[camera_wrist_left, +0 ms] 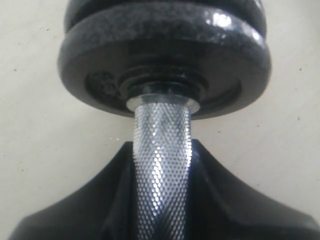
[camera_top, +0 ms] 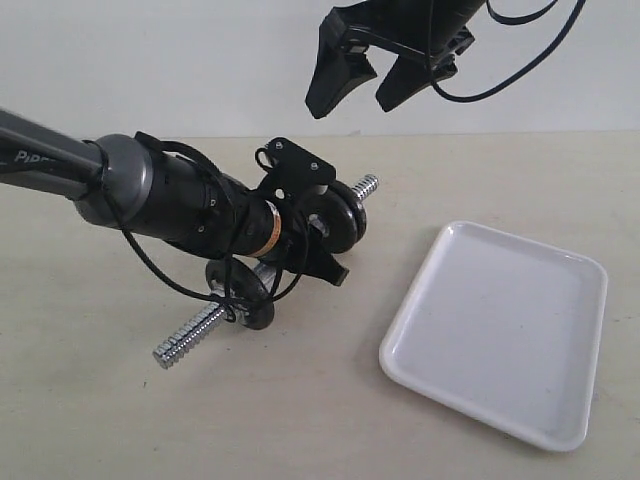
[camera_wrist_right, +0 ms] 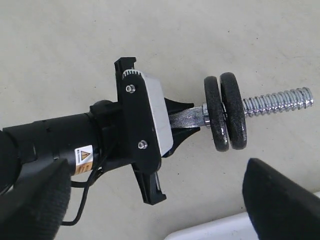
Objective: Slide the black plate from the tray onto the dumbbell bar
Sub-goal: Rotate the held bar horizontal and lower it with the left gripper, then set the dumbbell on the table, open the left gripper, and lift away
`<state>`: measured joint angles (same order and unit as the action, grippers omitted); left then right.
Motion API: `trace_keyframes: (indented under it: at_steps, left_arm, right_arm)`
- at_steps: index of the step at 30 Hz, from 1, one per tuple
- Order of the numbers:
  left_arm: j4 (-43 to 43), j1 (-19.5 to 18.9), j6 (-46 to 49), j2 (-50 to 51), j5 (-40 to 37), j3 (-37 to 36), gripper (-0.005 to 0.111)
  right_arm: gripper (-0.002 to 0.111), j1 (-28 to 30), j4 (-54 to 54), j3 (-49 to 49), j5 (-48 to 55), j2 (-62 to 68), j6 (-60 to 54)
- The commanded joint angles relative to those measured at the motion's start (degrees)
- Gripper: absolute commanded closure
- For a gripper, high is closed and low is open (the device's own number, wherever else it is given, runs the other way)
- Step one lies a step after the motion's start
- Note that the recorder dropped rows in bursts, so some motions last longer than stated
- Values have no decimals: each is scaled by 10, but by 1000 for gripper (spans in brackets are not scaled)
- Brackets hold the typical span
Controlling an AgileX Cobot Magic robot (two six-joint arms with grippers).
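Note:
My left gripper (camera_top: 322, 232) is shut on the knurled middle of the dumbbell bar (camera_top: 188, 340), which rests on its plates on the table. Two black plates (camera_wrist_right: 234, 111) sit side by side on the bar's far end, just beyond the left fingertips (camera_wrist_left: 220, 200). The outer one faces the bare thread (camera_wrist_right: 277, 102). A third black disc (camera_top: 240, 292) sits on the near end. The white tray (camera_top: 500, 330) lies to the right with nothing in it. My right gripper (camera_top: 360, 95) hangs open and empty, high above the bar's far end.
The left arm (camera_top: 150, 190) and its cables stretch in from the left over the beige table (camera_top: 120, 420). A corner of the tray (camera_wrist_right: 210, 231) shows in the right wrist view below the bar.

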<state>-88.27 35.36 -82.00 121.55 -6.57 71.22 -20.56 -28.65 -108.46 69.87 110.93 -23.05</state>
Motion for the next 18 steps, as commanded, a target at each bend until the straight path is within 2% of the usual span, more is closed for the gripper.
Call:
trace_keyframes:
  at_steps: [1, 7, 9, 12, 16, 18]
  left_arm:
    - [-2, 0, 2, -29, -11, 23, 102]
    - [-2, 0, 7, -29, -10, 23, 102]
    - [-2, 0, 16, -29, -8, 23, 99]
    - [-2, 0, 21, -29, -8, 23, 84]
    - [-6, 0, 24, -29, -16, 23, 52]
    - [3, 0, 24, -29, -34, 23, 42]
  right_arm:
    - [26, 0, -2, -2, 1, -5, 3]
    - [26, 0, -2, -2, 1, -5, -4]
    - [26, 0, -2, -2, 1, -5, -4]
    - [26, 0, -2, -2, 1, -5, -4]
    - [26, 0, -2, -2, 1, -5, -5]
    - [26, 0, -2, -2, 1, -5, -8]
